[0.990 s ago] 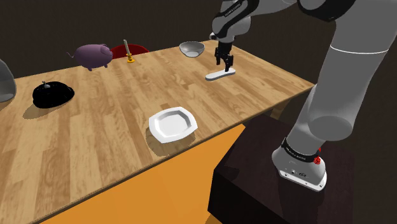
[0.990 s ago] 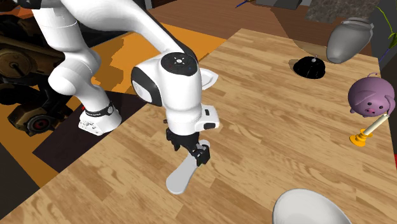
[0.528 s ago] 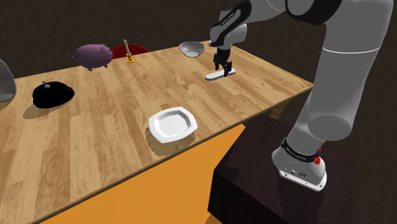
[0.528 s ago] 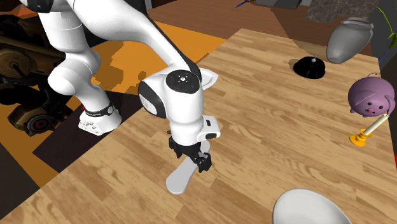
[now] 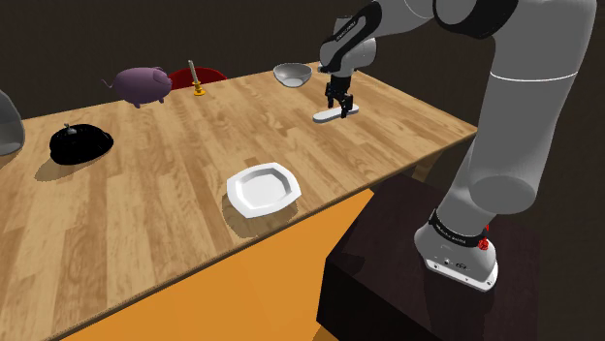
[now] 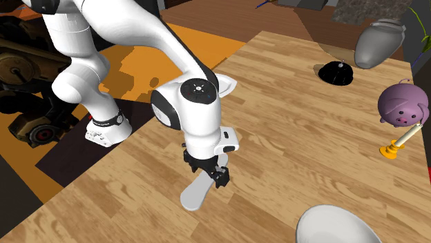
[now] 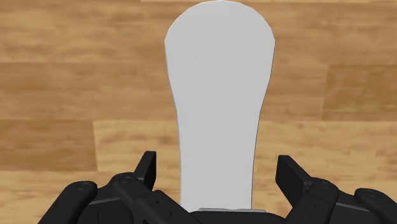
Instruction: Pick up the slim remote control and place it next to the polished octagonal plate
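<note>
Shoulder view, read from its left: the white octagonal plate (image 5: pixel 262 188) sits at lower centre near the front edge of the wooden table (image 5: pixel 145 194). Well apart from it, up and right of centre, the slim white remote (image 5: pixel 335 112) lies flat on the wood. The black gripper (image 5: pixel 339 100) hangs straight over it, tips low, at or close to the remote's surface. A grey bowl (image 5: pixel 293 74) stands near the remote, toward the upper left.

Second exterior view puts the remote (image 6: pixel 197 191) at lower centre, rounded end toward the lower left, with the gripper (image 6: pixel 211 174) over its narrower part.

Wrist view shows the fingers (image 7: pixel 147 168) released and standing apart. The remote (image 7: pixel 219 108) runs between them and away from the gripper (image 7: pixel 219 172), widening to a rounded end. A strip of bare wood shows on each side of the narrow shaft, so neither finger touches it; it sits about midway between them.

The step in hand looks like closing for the grasp. It should go best if the tips get right down to the tabletop first, since the remote is thin, then squeeze evenly across the narrow shaft and not the broad end. A straight lift should keep it from pivoting.
</note>
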